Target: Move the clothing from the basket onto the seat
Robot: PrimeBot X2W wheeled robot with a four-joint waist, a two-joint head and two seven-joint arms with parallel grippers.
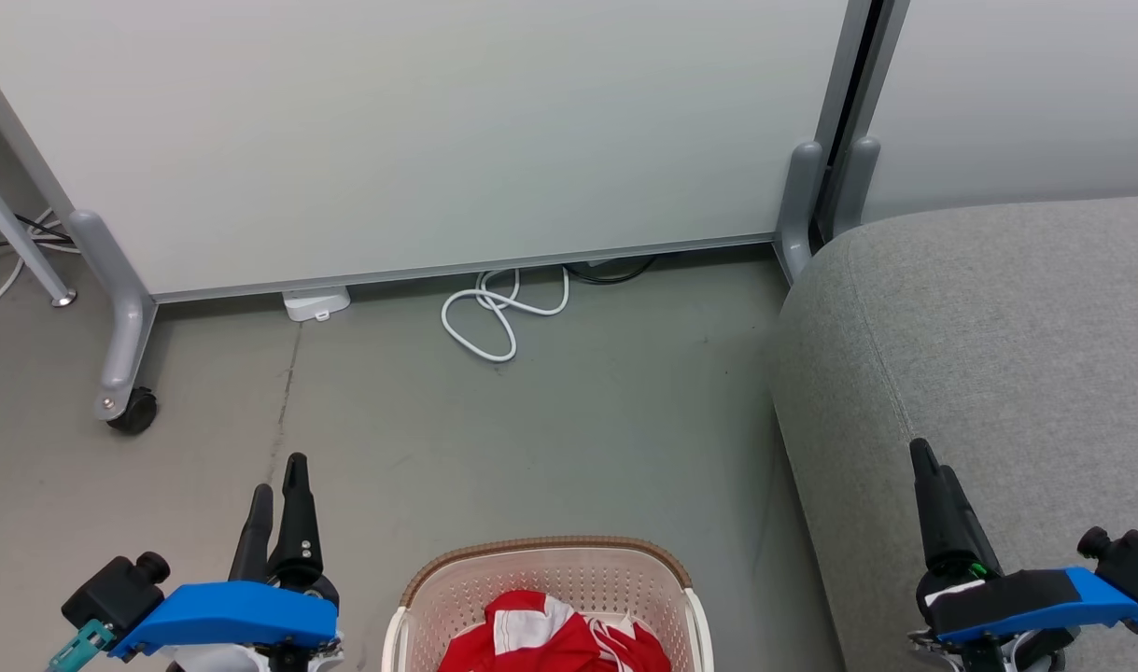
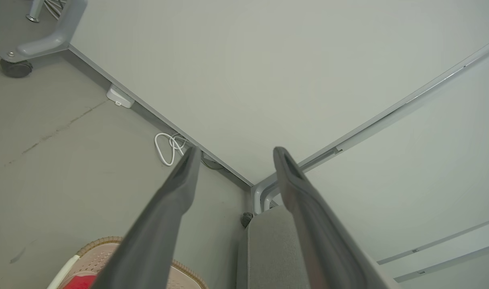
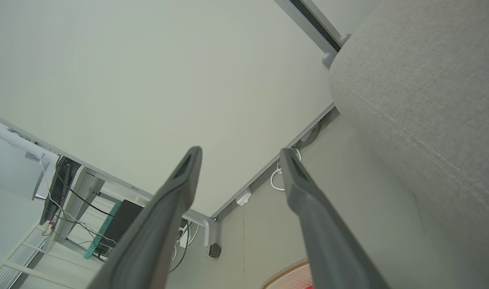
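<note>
From the head camera I look down on a grey floor (image 1: 531,420), with the basket (image 1: 548,553) at the near edge between my two arms. The clothing (image 1: 554,642), a red and white heap, lies inside it. I see only the far part of the basket, so I cannot tell how many garments it holds. The seat (image 1: 998,336) stands on the right, near the basket, and the part I can see has no garment on it. My left gripper (image 1: 279,474) hangs over the floor to the left of the basket, fingers spread apart and holding nothing. My right gripper (image 1: 933,459) hangs above the near left edge of the seat, its fingers likewise parted and empty in its wrist camera. I judge the task hardly begun: nothing is grasped, and every garment in the basket is left to lift out and carry right onto the seat. A white partition (image 1: 438,140) and a looped cable (image 1: 494,317) lie at the far side.
</note>
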